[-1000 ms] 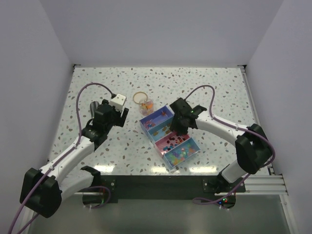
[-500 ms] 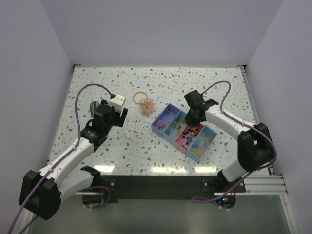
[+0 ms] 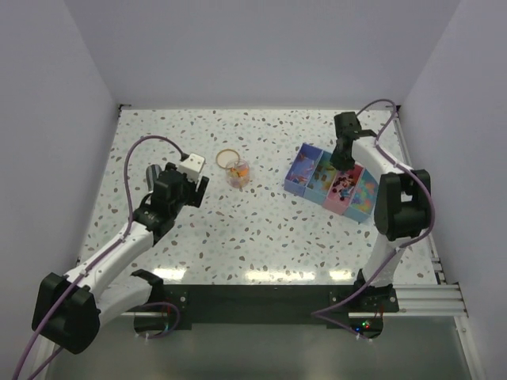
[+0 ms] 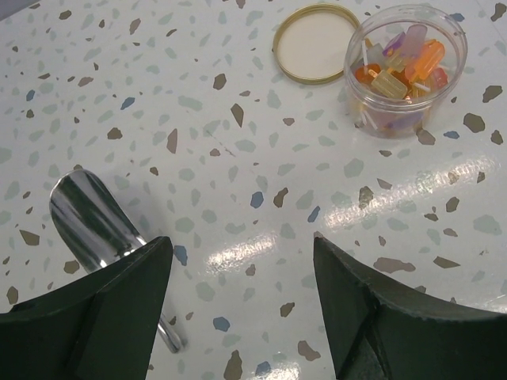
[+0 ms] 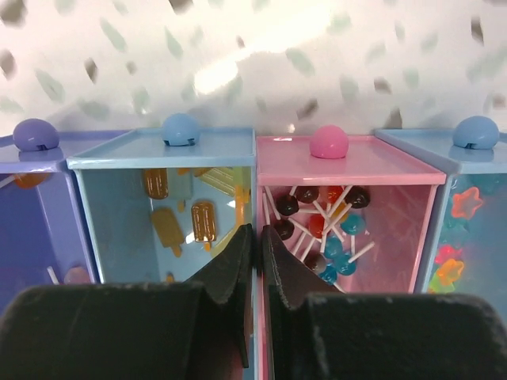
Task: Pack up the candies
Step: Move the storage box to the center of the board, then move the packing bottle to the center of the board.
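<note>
The candy box (image 3: 333, 180) has blue and pink compartments and lies at the far right of the table. My right gripper (image 3: 342, 162) is shut on the wall between a blue and a pink compartment (image 5: 255, 237). Tiny candies lie inside: orange ice-lolly shapes (image 5: 203, 220), red, dark and blue lollipops (image 5: 317, 226), bright shapes (image 5: 463, 202). A clear jar (image 3: 237, 172) holds some orange and yellow candies (image 4: 400, 67); its tan lid (image 4: 317, 43) lies beside it. My left gripper (image 4: 242, 261) is open and empty, well above the table, short of the jar.
A shiny metal scoop (image 4: 91, 214) lies on the table right beside my left gripper's left finger (image 4: 103, 301). The speckled table (image 3: 261, 229) is walled at the back and both sides; the box sits close to the right wall.
My right gripper has dragged the box from the middle front of the table to the far right, turning it on the way. The left arm, jar and lid have not moved.
</note>
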Available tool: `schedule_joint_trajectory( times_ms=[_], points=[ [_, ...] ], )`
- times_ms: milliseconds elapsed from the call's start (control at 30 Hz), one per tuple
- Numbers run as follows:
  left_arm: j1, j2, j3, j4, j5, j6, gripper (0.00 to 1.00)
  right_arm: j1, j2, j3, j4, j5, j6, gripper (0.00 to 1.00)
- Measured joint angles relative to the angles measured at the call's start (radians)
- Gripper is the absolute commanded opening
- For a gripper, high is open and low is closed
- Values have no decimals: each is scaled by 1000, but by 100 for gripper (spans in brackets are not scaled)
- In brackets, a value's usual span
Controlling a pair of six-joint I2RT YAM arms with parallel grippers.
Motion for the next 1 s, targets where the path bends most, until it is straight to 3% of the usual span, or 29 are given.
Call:
schedule_joint_trajectory(
  times_ms=[267, 467, 567, 767, 1000],
  points=[
    [0, 50, 5, -3, 46, -3, 76, -62, 253, 328, 64, -52, -195, 13],
    [0, 118, 69, -18, 92, -11, 77, -76, 368, 494, 80, -86, -324, 28],
    [0, 153, 111, -22, 116, -26, 77, -78, 382, 528, 72, -103, -363, 42],
    [0, 267, 218, -21, 179, -69, 74, -78, 268, 473, 43, -185, -374, 64],
    [0, 462, 389, -47, 258, -106, 66, -70, -162, 183, 39, -332, -327, 77]
  ],
)
